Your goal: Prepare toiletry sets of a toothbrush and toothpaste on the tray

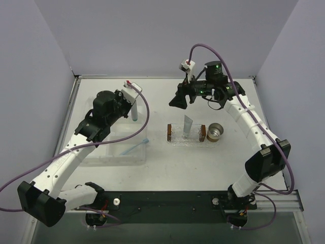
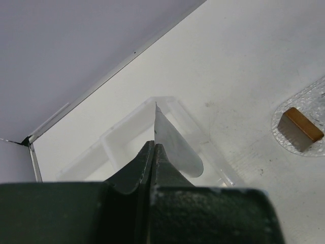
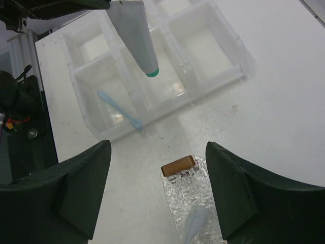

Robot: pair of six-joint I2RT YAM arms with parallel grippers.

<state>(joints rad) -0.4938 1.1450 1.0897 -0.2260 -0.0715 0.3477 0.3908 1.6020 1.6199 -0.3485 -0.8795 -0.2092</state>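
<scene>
We judge this step as a fetch: our left gripper (image 2: 154, 148), jaws pressed together, pinches a toothpaste tube (image 3: 134, 35) by its crimped end, hanging cap-down over the clear box (image 3: 213, 48). Next it needs carrying to the tray (image 3: 177, 201), near our right gripper (image 3: 157, 152), jaws spread. The tube is pale grey, teal-capped.

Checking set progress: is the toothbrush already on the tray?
No, the toothbrush rests in the clear compartment box, apart from the tray.
</scene>
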